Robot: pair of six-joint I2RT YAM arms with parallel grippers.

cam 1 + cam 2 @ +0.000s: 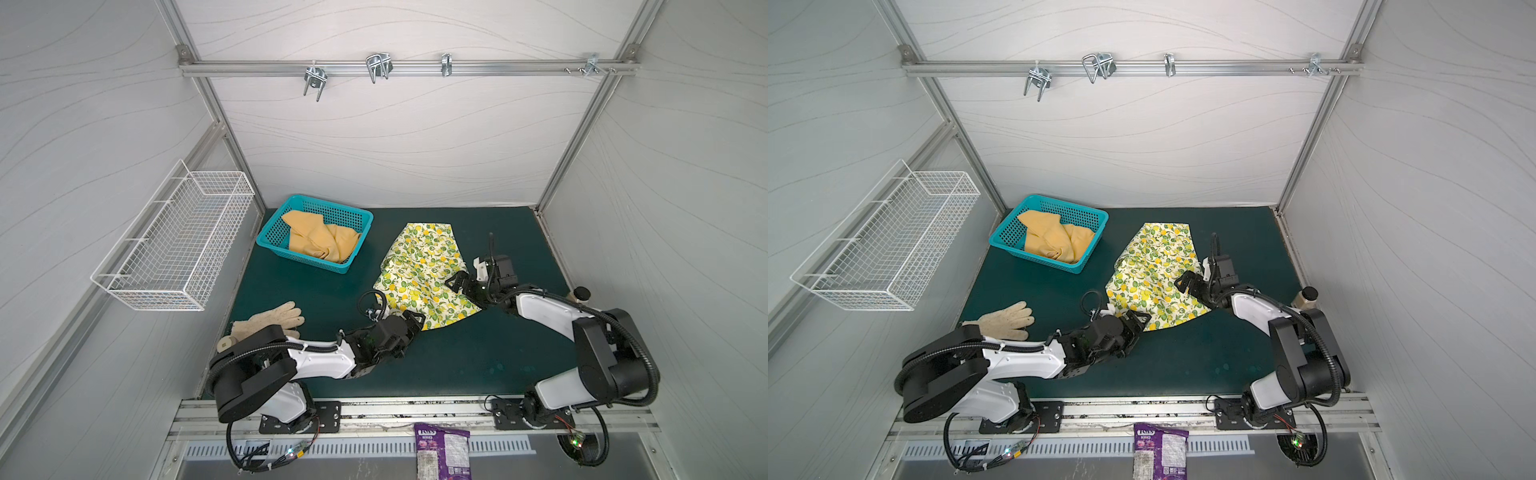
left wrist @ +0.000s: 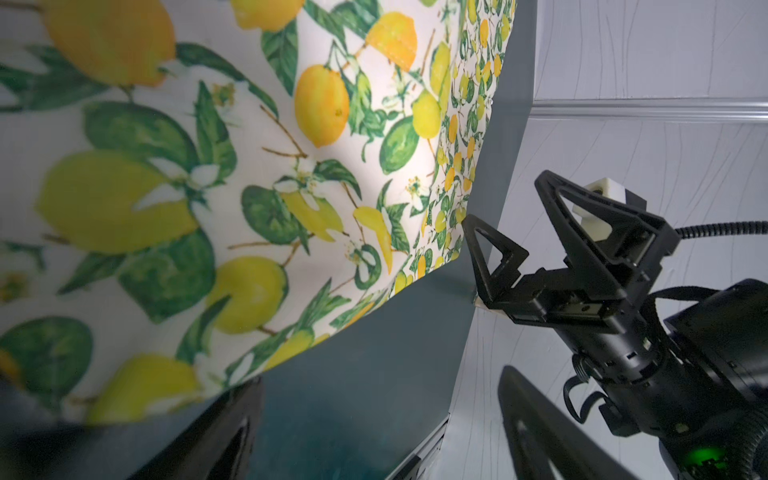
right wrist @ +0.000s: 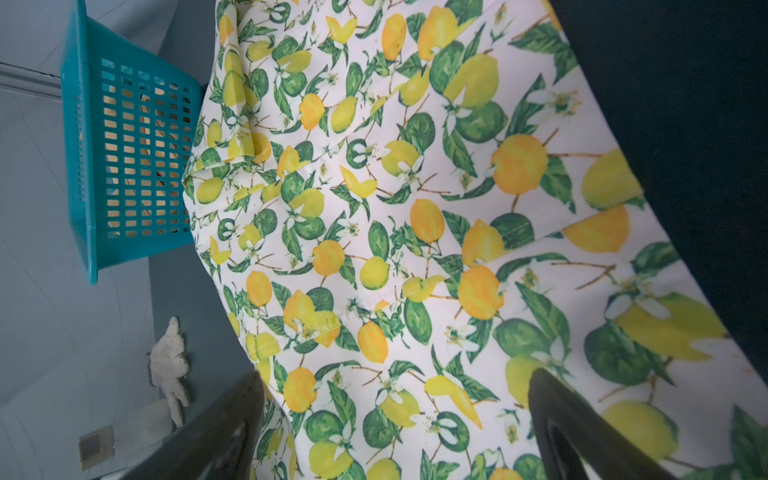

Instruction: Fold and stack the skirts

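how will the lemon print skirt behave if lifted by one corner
Likely floppy: the lemon-print skirt lies flat with soft creases, so it should drape and sag. Probably light, being thin cloth. It may drag across the green mat.

Only the purple packet (image 1: 442, 452) bears legible print: "FOX'S" above a smaller "BERRIES".

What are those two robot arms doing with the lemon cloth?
It looks like they are getting ready to fold a skirt. The lemon skirt lies spread on the green table. The left gripper is open at its near corner, and the right gripper is open over its right edge. Neither has grabbed it. The yellow skirt sits crumpled in the blue basket.
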